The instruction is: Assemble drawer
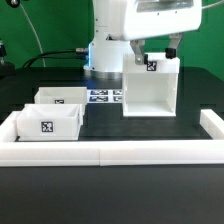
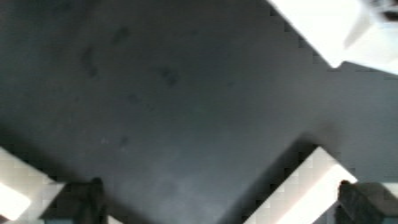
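- Exterior view: tall box [image 1: 150, 90] upright right of centre, open front facing the camera, tag on top.
- Front tray [image 1: 47, 122] and rear tray [image 1: 62, 97] at 9 o'clock of the box, well apart from it and close together; whether they touch cannot be told.
- Gripper [image 1: 155, 55] at 12 o'clock of the box, close to its top edge. Whether directly over it or behind it cannot be told. No contact visible.
- Wrist view: gripper [image 2: 210, 205] spread wide, nothing pinched, dark table [image 2: 160, 110] and part of a white object between the fingertips.
- Risk: on a straight descent, possible clip of one fingertip on the box's top rim. Likely result a skid or a backward tip, since the plastic looks light.
- Risk: skewed entry of a tray into the open front, then a jam on the side edges and a shove of the whole box.
- Risk: drag of a tray across the marker board [image 1: 105, 96], at 9 o'clock of the box base.
- Edges: border wall [image 1: 110, 153] along 6 o'clock, with side runs at 3 and 9 o'clock. Tight finger room between the front tray and the wall corner.
- Open room: bare table at 6 to 8 o'clock of the box, enough for lining up a tray.
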